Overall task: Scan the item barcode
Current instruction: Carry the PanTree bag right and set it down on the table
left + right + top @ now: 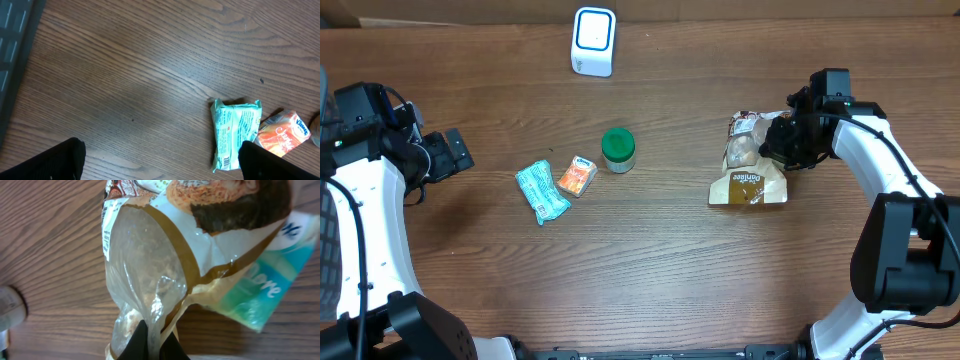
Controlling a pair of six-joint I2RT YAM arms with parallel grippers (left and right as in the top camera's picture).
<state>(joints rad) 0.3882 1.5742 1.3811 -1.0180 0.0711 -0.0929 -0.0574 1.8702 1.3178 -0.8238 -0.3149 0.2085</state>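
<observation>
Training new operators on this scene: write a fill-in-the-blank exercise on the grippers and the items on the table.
The brown-and-white plastic snack bag is pinched by the right gripper, whose jaws are ____.
The left gripper holds nothing; its jaws stand ____.
The round jar beside the orange tissue pack has a ____ lid.
The teal wrapped packet lies nearest the ____ gripper.
Missing words: shut; open; green; left.

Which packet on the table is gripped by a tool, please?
The brown snack bag, pinched by the right tool; the teal packet and orange packet lie free.
</observation>
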